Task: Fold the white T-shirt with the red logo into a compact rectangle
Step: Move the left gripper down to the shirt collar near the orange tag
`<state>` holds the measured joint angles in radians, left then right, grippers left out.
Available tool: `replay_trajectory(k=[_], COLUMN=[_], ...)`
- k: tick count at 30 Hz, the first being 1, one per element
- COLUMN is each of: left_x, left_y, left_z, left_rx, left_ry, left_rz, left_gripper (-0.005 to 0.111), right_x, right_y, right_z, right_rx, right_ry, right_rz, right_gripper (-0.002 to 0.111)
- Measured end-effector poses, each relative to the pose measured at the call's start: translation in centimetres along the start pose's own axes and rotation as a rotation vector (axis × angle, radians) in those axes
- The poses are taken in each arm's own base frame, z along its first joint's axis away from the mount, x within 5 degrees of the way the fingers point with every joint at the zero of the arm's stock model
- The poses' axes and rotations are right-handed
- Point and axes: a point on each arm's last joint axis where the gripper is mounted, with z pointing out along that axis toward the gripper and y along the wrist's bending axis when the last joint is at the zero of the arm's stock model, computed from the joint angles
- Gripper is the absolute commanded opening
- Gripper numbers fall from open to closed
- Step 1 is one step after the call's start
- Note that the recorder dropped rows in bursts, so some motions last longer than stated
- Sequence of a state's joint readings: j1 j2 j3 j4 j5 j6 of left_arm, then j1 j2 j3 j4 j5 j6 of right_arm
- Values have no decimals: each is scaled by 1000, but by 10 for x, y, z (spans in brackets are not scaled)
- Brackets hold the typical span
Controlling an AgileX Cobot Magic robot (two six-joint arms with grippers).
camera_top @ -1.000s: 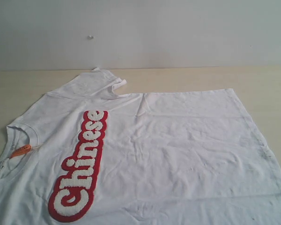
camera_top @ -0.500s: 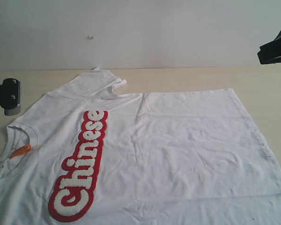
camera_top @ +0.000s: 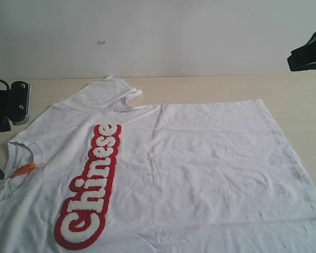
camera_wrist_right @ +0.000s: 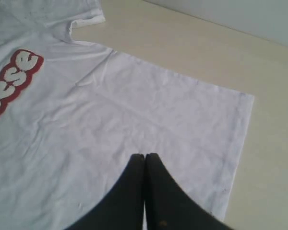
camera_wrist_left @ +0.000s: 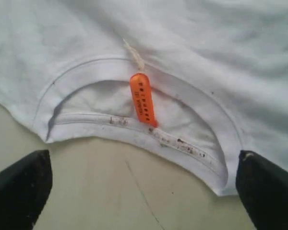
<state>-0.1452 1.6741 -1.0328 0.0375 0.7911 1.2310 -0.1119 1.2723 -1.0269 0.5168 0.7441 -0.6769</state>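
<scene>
While its two black fingers (camera_wrist_left: 24, 184) are standing wide apart with nothing between them, the left gripper (camera_wrist_left: 144, 160) is hanging released over the neck opening of the white T-shirt (camera_top: 200, 174). Directly ahead of its spread jaws, the ribbed collar (camera_wrist_left: 91, 64) is lying flat on the table (camera_wrist_left: 134, 201). The orange neck tag (camera_wrist_left: 143, 98) is dangling from a short string across the opening, about midway between the two fingers. Small dark specks are showing along the nearer collar band; they may be stains or lint, and the wrist view is too soft to tell. Further out from this gripper, the red logo (camera_top: 92, 187) is running across the chest as one long strip of white letters outlined in red.

The right gripper (camera_wrist_right: 145, 158) is holding its fingers pressed tight together, gripping nothing. Beneath its tips the plain lower body of the shirt is spreading out, wrinkled and unfolded. The hem (camera_wrist_right: 237, 134) is lying off to one side of it, with bare table beyond. Farther from it, the end of the logo and one short sleeve (camera_wrist_right: 81, 19) are showing. In the exterior view this arm is appearing as a dark shape high at the right edge, apart from the cloth.
</scene>
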Motion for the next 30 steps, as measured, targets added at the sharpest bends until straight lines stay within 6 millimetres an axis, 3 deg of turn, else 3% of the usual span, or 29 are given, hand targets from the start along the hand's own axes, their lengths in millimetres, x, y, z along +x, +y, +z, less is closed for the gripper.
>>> replay_trajectory(k=[5, 15, 25, 30], left_x=[0, 17, 17, 26], left_y=[-3, -2, 5, 18], left_z=[7, 54, 76, 73], left_rx=[34, 163, 236, 227], left_ry=[0, 24, 5, -16], left_rz=[146, 220, 303, 250], left_gripper=[104, 104, 104, 104], right_x=[0, 0, 0, 0], right_y=[0, 0, 0, 0], right_z=[0, 0, 0, 0], right_rx=[-1, -1, -3, -5], right_ry=[2, 2, 2, 4], right_rz=[0, 0, 1, 1], right_gripper=[0, 0, 0, 0])
